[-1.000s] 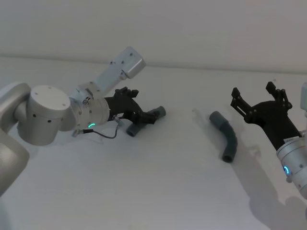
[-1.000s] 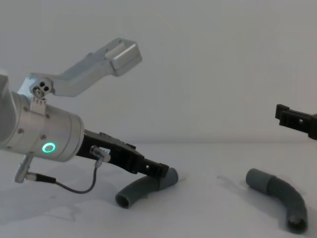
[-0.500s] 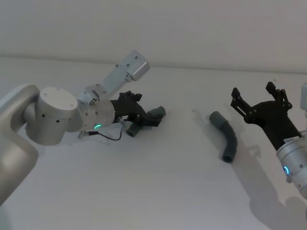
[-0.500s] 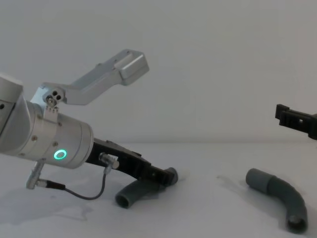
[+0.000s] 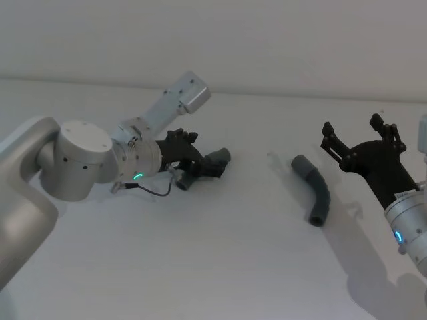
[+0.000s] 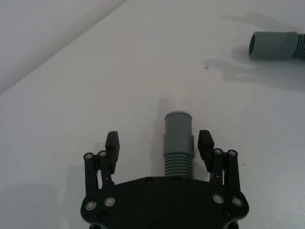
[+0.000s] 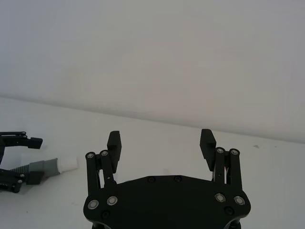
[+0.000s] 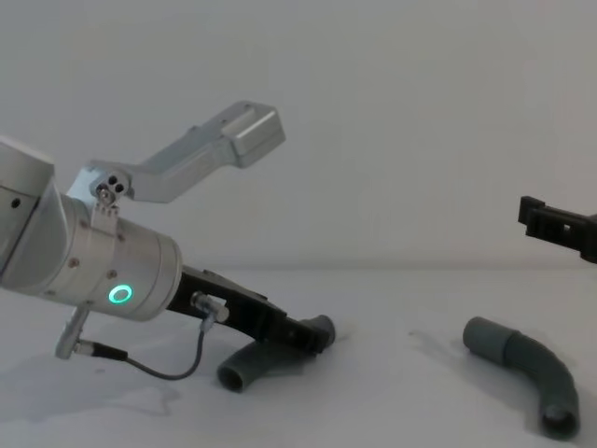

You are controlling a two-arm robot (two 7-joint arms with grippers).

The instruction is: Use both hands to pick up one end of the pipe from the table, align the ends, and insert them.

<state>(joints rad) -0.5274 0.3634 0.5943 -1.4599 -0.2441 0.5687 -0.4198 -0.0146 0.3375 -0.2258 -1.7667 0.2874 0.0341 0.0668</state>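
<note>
**Left gripper open astride a hose end; right gripper open, raised**

The left gripper (image 5: pixel 202 166) reaches low across the table (image 5: pixel 200 267), angled down. Its jaws are apart on either side of the left hose piece (image 6: pixel 178 143), just behind the cuff. There are two curved ribbed hose pieces. The right hose piece (image 5: pixel 317 192) lies well apart. Beside it the right gripper (image 5: pixel 353 130) hovers above the table, spread wide and holding nothing.

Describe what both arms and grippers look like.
The left gripper and right gripper are black, skeletal parallel-jaw units with silver screws. Each sits on a silver cylindrical wrist; the left wrist carries a green ring light, a thin black cable and an angled silver bracket. The right wrist bears a white label.
</note>
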